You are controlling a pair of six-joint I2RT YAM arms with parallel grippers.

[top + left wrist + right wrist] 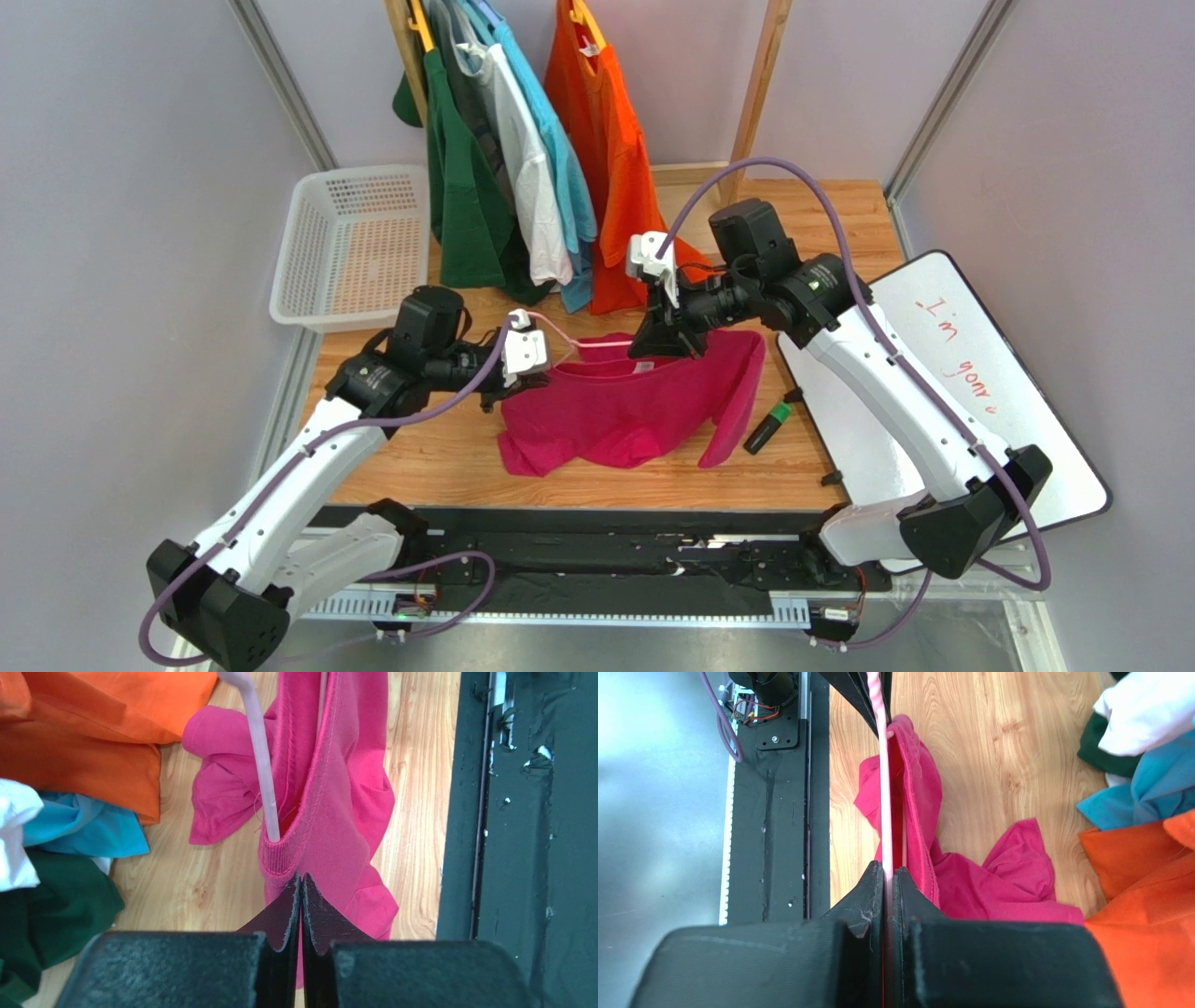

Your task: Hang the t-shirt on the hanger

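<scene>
T-shirt (631, 406), long axis left-to-right, collar uppermost, around hanger (261, 763); left fingers (281, 917) tight on collar; right fingers (868, 896) tight on hanger

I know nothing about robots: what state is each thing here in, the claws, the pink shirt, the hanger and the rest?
left gripper: shut on the t-shirt at its collar.
right gripper: shut on the hanger wire.
t-shirt: collar lifted, rest bunched on the table.
hanger: held up, one end inside the collar.
orange shirt: hanging up.
marker: lying flat.
whiteboard: written on in red.
</scene>
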